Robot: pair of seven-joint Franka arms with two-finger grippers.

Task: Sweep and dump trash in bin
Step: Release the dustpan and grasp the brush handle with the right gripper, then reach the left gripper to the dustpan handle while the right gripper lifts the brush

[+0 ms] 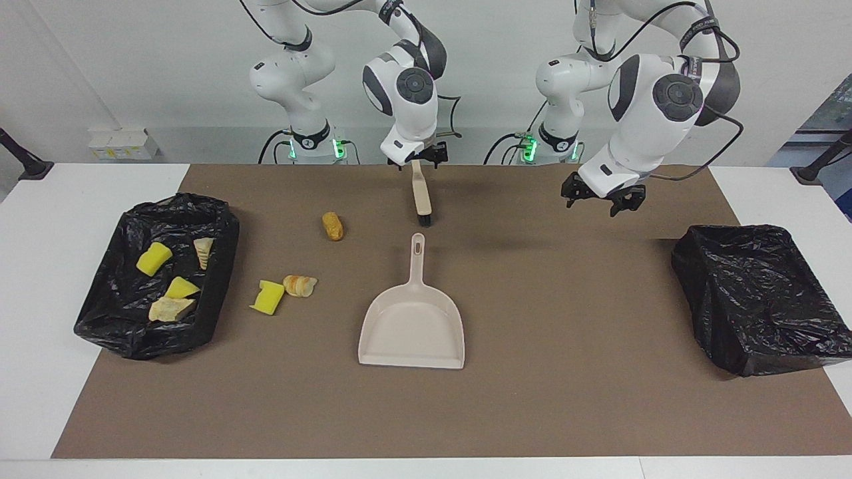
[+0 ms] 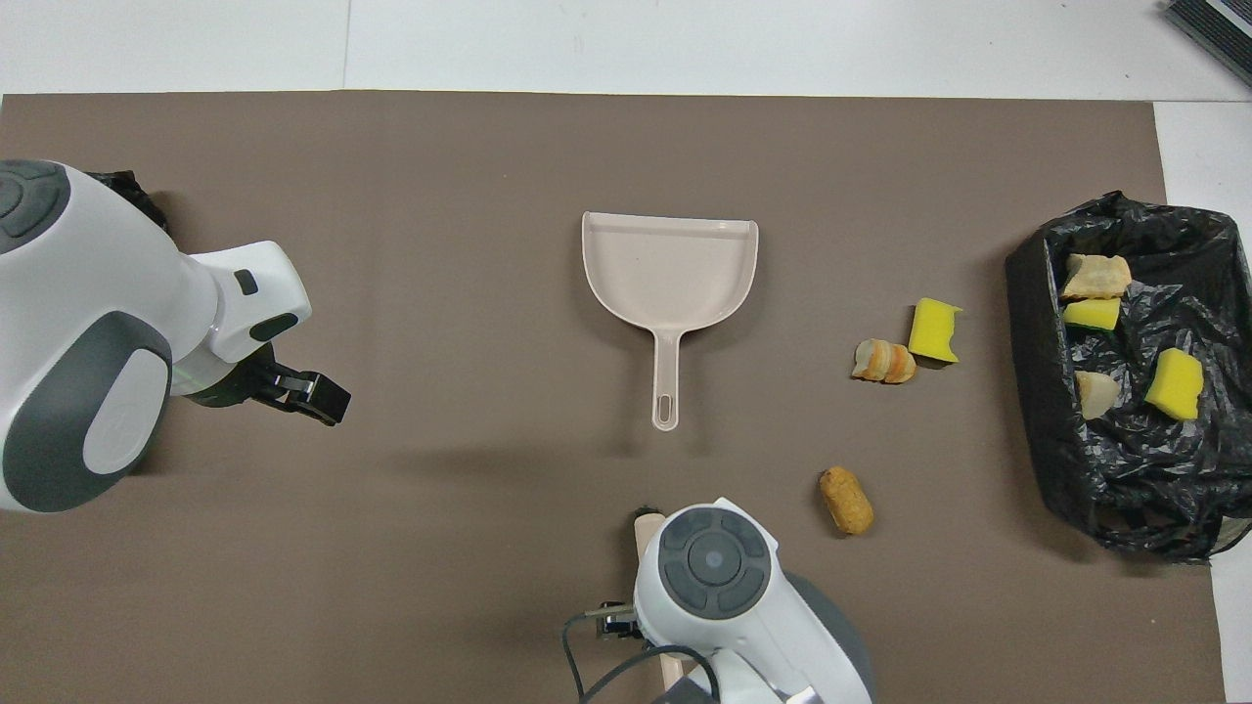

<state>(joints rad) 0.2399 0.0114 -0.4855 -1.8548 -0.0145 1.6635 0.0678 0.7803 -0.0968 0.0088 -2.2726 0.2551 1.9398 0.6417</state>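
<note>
- at the right arm's end of the worktop [image 1: 40, 279], the black-lined bin [image 1: 106, 319] already holds four scraps of the trash [image 1: 154, 258]: two yellow sponge chunks and two cream lumps.
- three scraps are still out on the brown mat [image 1: 572, 399]. a yellow sponge chunk [image 1: 268, 297] and a bread-like lump [image 1: 300, 285] lie just beside each other near the bin. an orange-brown nugget [image 1: 332, 226] lies nearer to the robots, well apart from those two.
- the beige dustpan [image 1: 413, 326] lies flat and empty mid-mat, its handle pointing at the robots and nothing gripping it.
- the brush [image 1: 421, 196] lies nearer to the robots than the dustpan, in line with its handle. the right end effector [image 1: 419, 157] is at the brush's handle end with fingers spread wide. whether they touch the handle cannot be told.
- the left end effector [image 1: 601, 198] hangs wide and empty over the mat, near a second black-bagged bin [image 1: 752, 299] at the left arm's end.
- the step in hand looks like picking up the brush. next, the right fingers likely need to close squarely on the handle and the left arm to take the dustpan, so the loose scraps can be swept in and tipped out.
</note>
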